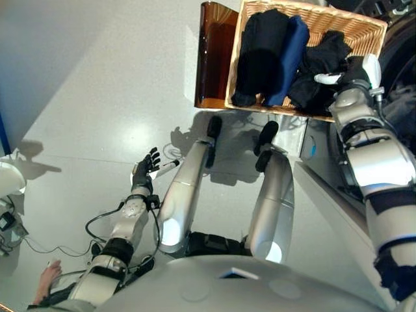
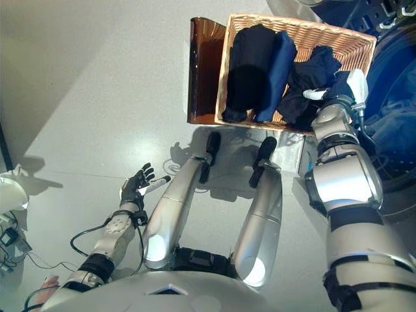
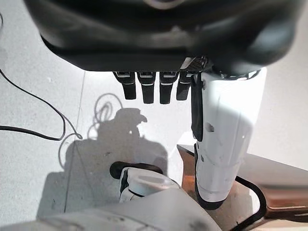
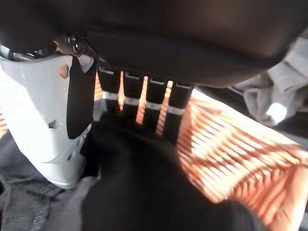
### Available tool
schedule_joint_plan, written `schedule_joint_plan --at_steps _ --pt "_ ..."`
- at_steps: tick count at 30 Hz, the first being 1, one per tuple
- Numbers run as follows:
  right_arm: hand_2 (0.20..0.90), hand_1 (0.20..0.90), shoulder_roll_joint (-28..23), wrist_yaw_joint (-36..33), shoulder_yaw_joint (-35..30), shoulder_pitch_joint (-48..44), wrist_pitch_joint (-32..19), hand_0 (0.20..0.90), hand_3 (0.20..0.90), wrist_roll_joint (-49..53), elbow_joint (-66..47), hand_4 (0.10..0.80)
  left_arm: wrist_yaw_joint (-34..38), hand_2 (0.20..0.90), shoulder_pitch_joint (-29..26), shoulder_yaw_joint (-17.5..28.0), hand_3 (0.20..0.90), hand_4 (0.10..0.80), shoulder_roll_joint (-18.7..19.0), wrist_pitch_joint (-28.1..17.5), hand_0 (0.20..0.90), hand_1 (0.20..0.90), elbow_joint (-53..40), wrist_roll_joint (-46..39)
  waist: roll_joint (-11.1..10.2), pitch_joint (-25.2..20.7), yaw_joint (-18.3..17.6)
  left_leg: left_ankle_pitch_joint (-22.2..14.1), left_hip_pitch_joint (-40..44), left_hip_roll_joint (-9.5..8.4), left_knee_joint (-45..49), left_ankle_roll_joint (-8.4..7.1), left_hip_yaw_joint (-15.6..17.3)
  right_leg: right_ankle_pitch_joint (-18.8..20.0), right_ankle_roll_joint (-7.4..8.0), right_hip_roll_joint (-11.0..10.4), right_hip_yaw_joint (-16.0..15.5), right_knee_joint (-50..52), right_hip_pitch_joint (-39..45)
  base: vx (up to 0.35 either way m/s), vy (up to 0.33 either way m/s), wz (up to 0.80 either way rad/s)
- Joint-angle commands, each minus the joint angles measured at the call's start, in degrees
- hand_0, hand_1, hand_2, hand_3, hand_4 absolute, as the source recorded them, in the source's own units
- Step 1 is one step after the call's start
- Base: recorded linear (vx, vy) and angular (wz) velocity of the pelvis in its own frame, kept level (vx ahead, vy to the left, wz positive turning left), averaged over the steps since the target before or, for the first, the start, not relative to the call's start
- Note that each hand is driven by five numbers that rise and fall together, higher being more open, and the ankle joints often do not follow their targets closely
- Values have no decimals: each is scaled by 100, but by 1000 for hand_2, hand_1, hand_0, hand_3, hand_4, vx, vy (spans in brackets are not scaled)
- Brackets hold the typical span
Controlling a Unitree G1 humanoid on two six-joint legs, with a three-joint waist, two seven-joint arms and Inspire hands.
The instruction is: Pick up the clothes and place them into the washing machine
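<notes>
Right hand (image 1: 351,71) in wicker basket (image 1: 364,29), on clothes.
Three garments in basket: black (image 1: 260,55), blue (image 1: 290,55), dark bundle (image 1: 322,68) at right edge; right fingers buried, grip unclear. Left hand (image 1: 144,170) relaxed, empty, over floor.

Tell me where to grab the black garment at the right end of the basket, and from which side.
Probably grip the black garment at its bunched top folds, from above: the wicker basket walls block its sides, and the right hand is already over it.
</notes>
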Motion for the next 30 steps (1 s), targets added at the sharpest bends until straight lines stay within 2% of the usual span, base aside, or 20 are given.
schedule_joint_plan --at_steps 1,17,19,23,24,25,30 --pt "200 200 -206 105 182 89 69 200 200 -49 6 300 30 900 623 102 900 800 283 29 900 900 -232 235 244 -272 127 15 -214 136 89 -358 -8 -530 -25 -45 -27 501 193 0 0 0" --pt "200 200 -264 -182 -15 192 57 200 200 -40 -91 300 241 900 302 -54 900 800 199 109 900 900 60 332 142 -250 37 58 249 137 -123 -314 -65 -474 -31 -39 -153 218 730 -4 0 1" --pt "200 200 -246 -223 -75 270 44 200 200 -61 -101 300 274 900 91 -110 900 800 147 135 900 900 634 315 105 -257 13 104 428 144 -293 -311 -68 -412 -9 -40 -174 48 885 -1 13 -4" --pt "200 200 -152 -324 -203 373 -8 200 200 5 -298 300 392 900 -82 -116 900 800 103 102 900 900 1013 232 21 -252 -35 201 766 149 -646 -311 -40 -244 39 -11 -152 -324 1200 15 19 -4" --pt "200 200 -94 -362 -249 397 -33 200 200 30 -402 300 426 900 -129 -97 900 800 86 101 900 900 1168 196 -23 -258 -52 239 875 167 -778 -316 -22 -173 66 1 -144 -472 1310 -44 32 -8" --pt "200 200 -41 -383 -281 446 -50 200 200 44 -475 300 463 900 -186 -76 900 800 76 96 900 900 1351 162 -61 -264 -77 448 895 180 -934 -289 6 43 35 1 -175 -665 1339 -43 31 -12" --pt "200 200 322 -485 -721 947 -277 200 200 425 -963 300 569 900 -425 9 900 800 -13 88 900 900 2087 12 -240 -343 -212 593 1397 209 -1469 -307 76 326 136 28 -130 -1293 1820 46 15 -14"
